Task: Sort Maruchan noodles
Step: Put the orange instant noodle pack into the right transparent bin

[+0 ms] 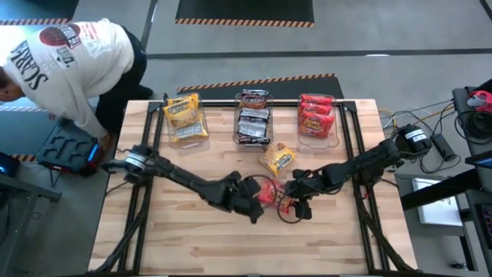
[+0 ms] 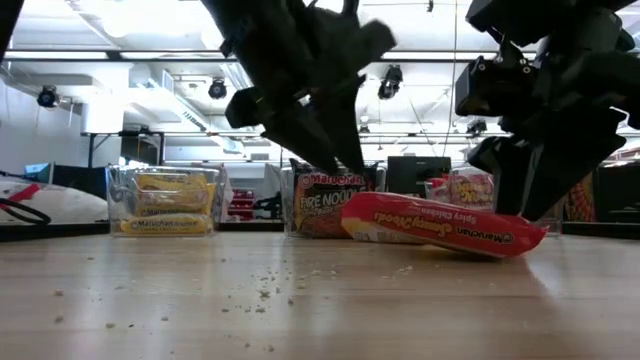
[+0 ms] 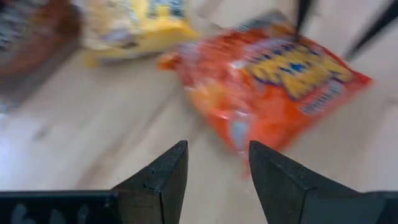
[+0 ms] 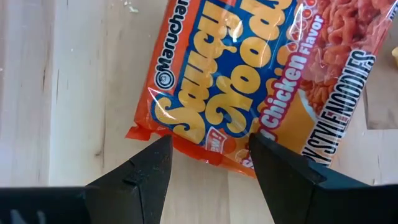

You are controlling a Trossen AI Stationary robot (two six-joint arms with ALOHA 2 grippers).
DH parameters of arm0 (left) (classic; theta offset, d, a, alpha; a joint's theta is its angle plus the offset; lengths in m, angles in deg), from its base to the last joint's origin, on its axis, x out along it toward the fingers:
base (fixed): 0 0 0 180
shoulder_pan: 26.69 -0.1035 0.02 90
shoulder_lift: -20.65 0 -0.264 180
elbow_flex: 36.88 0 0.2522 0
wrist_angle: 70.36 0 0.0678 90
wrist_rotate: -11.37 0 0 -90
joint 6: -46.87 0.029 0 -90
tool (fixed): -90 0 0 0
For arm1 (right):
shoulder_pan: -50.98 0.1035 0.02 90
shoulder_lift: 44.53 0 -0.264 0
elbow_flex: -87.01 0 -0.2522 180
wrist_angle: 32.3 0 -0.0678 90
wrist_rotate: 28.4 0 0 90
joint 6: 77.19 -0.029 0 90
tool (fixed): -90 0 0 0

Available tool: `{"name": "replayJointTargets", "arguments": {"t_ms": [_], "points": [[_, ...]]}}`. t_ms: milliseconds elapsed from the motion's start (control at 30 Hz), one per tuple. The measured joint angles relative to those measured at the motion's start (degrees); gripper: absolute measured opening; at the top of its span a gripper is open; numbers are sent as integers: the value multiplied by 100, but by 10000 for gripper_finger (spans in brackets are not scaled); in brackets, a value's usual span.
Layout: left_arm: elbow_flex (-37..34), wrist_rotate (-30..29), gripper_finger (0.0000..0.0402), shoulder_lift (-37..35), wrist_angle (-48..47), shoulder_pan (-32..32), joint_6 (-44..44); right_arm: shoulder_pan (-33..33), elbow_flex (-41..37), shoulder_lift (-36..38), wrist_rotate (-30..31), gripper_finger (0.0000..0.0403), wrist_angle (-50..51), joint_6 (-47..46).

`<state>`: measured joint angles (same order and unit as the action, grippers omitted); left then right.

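Note:
A red Maruchan packet (image 1: 269,191) lies flat on the table's middle, between my two grippers. My left gripper (image 1: 252,205) hangs open just left of it; in the left wrist view (image 3: 216,155) the red packet (image 3: 273,81) is ahead of the fingers, apart from them. My right gripper (image 4: 211,146) is open at the packet's right end (image 4: 205,146). A yellow packet (image 1: 277,159) lies loose behind them. Three clear bins at the far edge hold yellow (image 1: 184,119), dark (image 1: 254,117) and red (image 1: 317,117) packets. My right gripper comes down from above with its open fingers (image 4: 267,155) on either side of the red packet's short sealed edge (image 4: 186,144). Whether a finger touches the wrapper, I cannot tell. The packet (image 2: 440,226) lies on the table.
A person in a white hooded top (image 1: 69,54) bends over beside the table's far left corner. Cables and gear (image 1: 461,115) sit off the right edge. Bare wood (image 1: 231,246) stretches along the near side. Crumbs (image 2: 270,290) dot the board.

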<state>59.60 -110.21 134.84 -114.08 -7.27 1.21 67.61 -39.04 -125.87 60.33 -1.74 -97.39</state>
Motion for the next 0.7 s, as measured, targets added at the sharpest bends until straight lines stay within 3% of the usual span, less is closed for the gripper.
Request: {"name": "replayJointTargets", "arguments": {"t_ms": [100,233,433,567,700], "points": [[-2,109,152,-112,-149,-131,10,0,-2,0,-4,207,28,-43],[-75,741,152,-140,-124,-249,109,0,-8,0,-12,207,91,-20],[-814,1140,152,-338,-41,-364,-615,0,-90,-33,-17,207,298,32],[-1687,1362,152,-791,1396,-389,-770,0,-231,-22,1,207,216,64],[-2682,1574,153,-1254,3709,-468,-715,0,-308,-13,4,207,52,62]]}}
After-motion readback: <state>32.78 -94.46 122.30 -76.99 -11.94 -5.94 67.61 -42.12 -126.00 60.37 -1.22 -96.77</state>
